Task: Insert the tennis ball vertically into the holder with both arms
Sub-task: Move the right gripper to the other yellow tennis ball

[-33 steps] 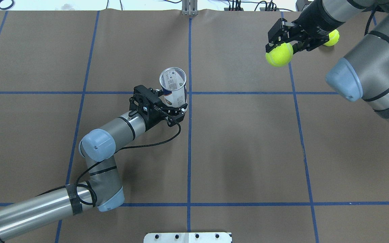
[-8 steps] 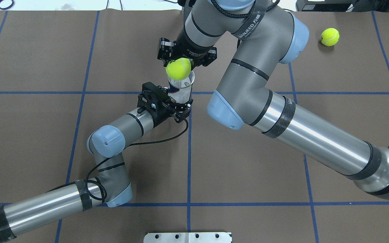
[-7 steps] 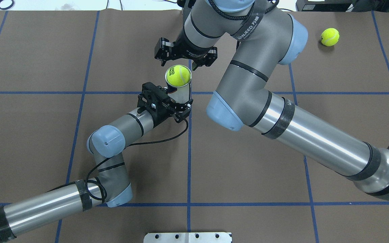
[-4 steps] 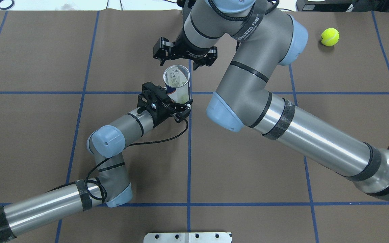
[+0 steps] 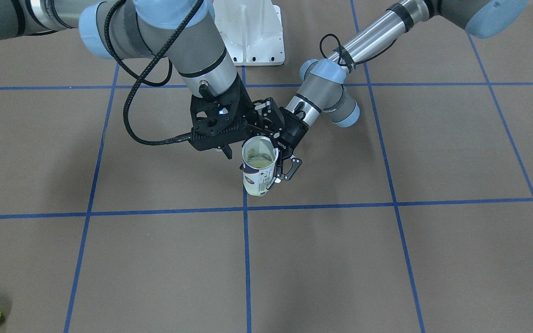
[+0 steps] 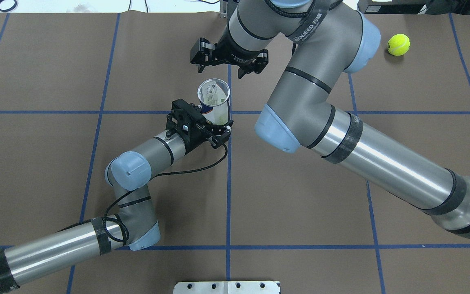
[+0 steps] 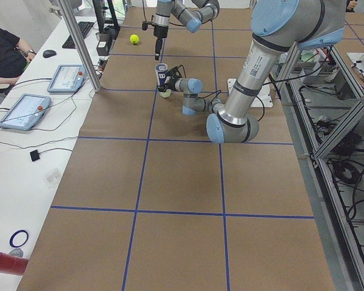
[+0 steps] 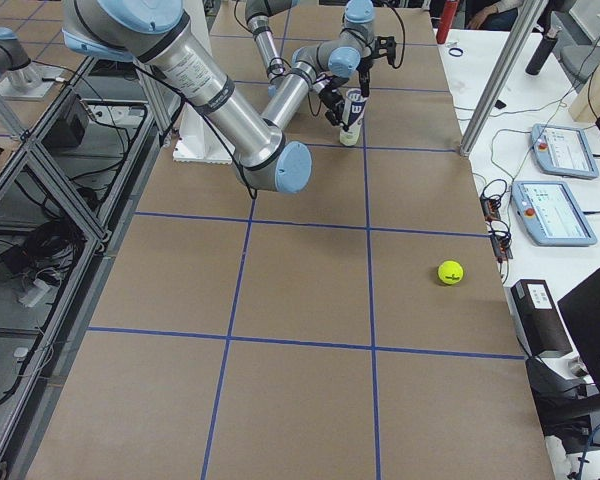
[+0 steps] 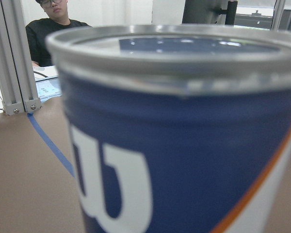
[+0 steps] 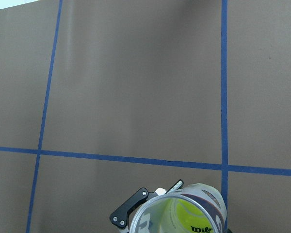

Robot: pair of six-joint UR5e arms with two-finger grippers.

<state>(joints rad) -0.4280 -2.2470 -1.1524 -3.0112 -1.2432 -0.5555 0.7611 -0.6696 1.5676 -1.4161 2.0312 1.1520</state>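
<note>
The holder (image 6: 213,100), a clear tube with a white and navy label, stands upright near the table's middle. My left gripper (image 6: 215,124) is shut on the holder low down; the holder's label fills the left wrist view (image 9: 184,145). A yellow tennis ball (image 10: 188,213) lies inside the holder at the bottom, seen through its open mouth and faintly in the front view (image 5: 259,162). My right gripper (image 6: 223,69) is open and empty, hanging above and just beyond the holder's mouth.
A second tennis ball (image 6: 398,44) lies loose at the far right of the brown mat (image 6: 300,196). The white pedestal base (image 6: 227,287) is at the near edge. My right arm's forearm (image 6: 382,167) crosses above the right half of the table.
My right gripper brought the ball from the far right over the holder, opened, and the ball dropped in to the bottom. The gripper has since drifted slightly away, still open.
</note>
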